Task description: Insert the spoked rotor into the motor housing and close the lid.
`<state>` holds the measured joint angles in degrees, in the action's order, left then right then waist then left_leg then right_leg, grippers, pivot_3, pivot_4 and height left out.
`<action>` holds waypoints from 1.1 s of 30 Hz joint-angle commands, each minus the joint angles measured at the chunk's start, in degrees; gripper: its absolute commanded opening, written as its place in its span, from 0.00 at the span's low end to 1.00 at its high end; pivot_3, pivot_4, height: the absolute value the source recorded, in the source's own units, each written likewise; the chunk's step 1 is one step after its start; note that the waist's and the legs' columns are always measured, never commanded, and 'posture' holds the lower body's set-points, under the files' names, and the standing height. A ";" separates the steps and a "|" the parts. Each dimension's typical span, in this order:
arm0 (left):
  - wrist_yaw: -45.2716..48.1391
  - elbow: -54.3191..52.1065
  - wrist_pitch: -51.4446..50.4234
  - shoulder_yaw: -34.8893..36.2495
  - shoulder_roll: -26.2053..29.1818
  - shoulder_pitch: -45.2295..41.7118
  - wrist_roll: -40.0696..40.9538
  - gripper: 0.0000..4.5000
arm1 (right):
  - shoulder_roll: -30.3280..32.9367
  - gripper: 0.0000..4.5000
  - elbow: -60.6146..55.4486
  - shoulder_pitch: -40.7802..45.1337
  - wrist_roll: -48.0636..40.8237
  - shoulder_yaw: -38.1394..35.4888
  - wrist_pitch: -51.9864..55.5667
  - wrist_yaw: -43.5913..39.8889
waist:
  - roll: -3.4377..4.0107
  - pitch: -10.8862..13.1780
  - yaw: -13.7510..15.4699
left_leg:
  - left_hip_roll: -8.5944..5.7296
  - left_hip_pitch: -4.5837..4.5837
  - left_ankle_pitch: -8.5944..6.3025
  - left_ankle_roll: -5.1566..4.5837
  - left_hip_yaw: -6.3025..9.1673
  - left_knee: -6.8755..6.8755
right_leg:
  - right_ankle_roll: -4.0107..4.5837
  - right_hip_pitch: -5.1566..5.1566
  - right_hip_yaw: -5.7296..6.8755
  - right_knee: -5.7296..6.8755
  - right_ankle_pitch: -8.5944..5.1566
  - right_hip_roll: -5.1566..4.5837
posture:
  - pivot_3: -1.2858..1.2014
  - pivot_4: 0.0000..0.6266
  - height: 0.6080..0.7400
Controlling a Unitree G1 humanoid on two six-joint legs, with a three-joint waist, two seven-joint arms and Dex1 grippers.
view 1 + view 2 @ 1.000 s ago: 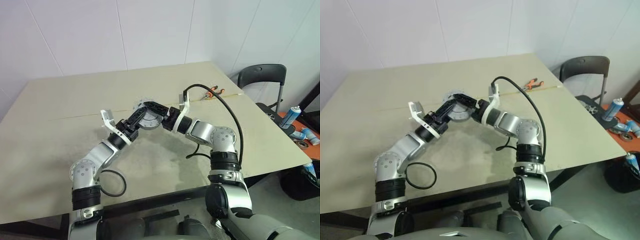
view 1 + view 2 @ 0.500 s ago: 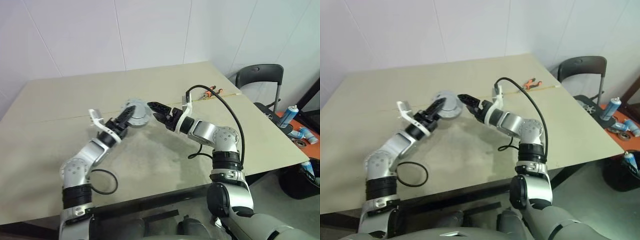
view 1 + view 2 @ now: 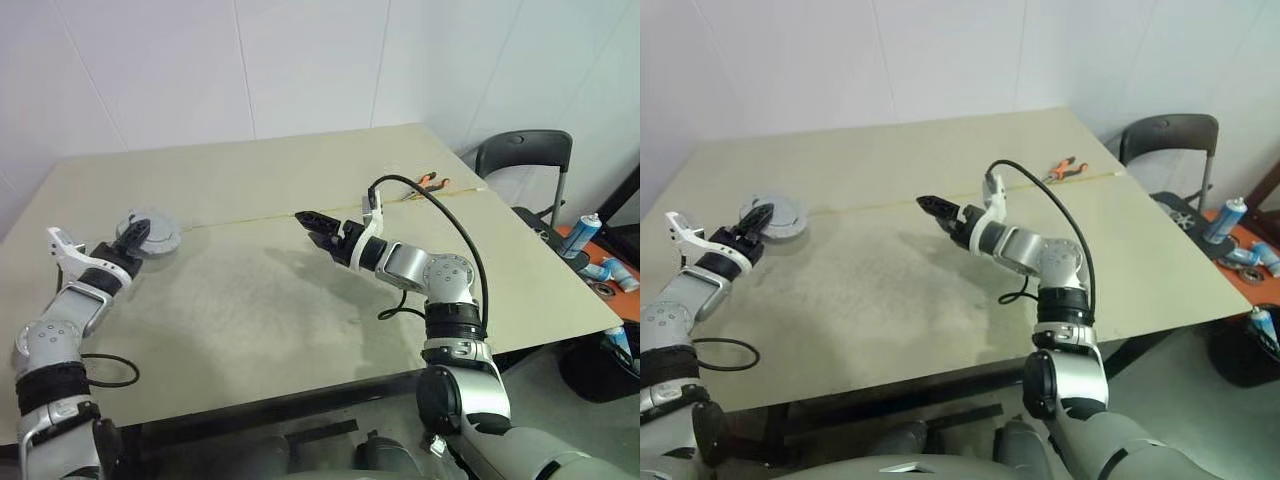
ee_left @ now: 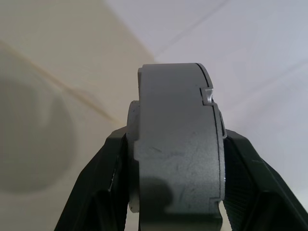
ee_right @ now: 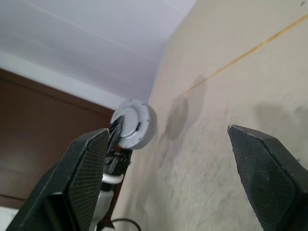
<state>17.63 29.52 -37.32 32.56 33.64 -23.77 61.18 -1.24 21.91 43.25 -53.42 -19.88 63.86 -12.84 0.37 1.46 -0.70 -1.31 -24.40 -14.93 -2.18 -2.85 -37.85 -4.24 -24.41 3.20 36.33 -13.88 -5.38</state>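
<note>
At the left edge of the frame, the left gripper (image 3: 133, 238) clamps a grey round assembly (image 3: 150, 235), apparently the motor housing with the lid on it (no windings visible), its fingers (image 4: 103, 183) pressing its two flat faces. The disc stands on edge above the table (image 3: 300, 300), its axis running across the fingers. The right gripper (image 3: 312, 226) hangs mid-frame, fingers spread wide and empty, pointing left toward it.

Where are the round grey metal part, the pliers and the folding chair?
Round grey metal part (image 3: 152, 237): left eye view, its flat face.
Pliers (image 3: 428, 182): left eye view, orange handles.
Folding chair (image 3: 522, 153): left eye view, dark backrest.
</note>
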 commanded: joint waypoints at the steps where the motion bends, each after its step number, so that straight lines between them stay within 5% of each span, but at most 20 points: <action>1: 4.44 3.43 2.44 -2.11 1.86 -4.45 -5.98 0.52 | -0.22 0.91 -0.51 0.63 0.35 0.45 -0.90 -1.01 | -0.03 -0.02 -0.04 | -0.04 0.00 -0.01 -0.01 0.01 0.00 | 0.02 0.00 0.00 -0.01 0.01 -0.03 | 0.52 0.00 1.00; 9: 5.70 15.26 8.09 -4.92 -0.44 -5.98 -17.80 0.52 | -0.09 0.91 -1.53 -0.75 1.72 0.73 -1.48 -0.05 | -0.11 -0.10 -0.42 | -0.04 0.02 -0.01 0.00 -0.08 0.22 | 0.04 -0.09 -0.01 -0.04 0.08 -0.09 | 0.52 0.00 1.00; 16: 7.72 17.28 6.53 -2.32 2.15 -5.68 -19.69 0.98 | 0.03 0.92 -1.69 -0.81 1.87 0.76 -1.56 -0.58 | -0.14 -0.13 -0.62 | 0.01 0.23 0.14 0.24 -0.08 0.58 | 0.04 -0.13 0.00 0.00 0.09 -0.10 | 0.52 0.00 1.00; 33: 22.78 27.69 9.56 3.86 23.61 -7.52 -23.41 0.98 | 0.17 0.92 -1.83 -0.77 2.05 1.33 -1.77 -2.48 | -0.39 -0.21 -2.64 | 0.00 0.19 0.14 0.26 -0.10 0.72 | 0.05 -0.20 0.00 -0.07 0.08 -0.14 | 0.52 0.00 1.00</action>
<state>38.87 58.12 -29.17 35.05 55.22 -29.25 37.80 -1.16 21.85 41.48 -50.78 -18.53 62.14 -14.48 -0.02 1.25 -3.34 -1.31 -24.21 -14.80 -1.92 -2.95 -37.12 -4.20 -24.61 3.20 36.26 -13.79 -5.52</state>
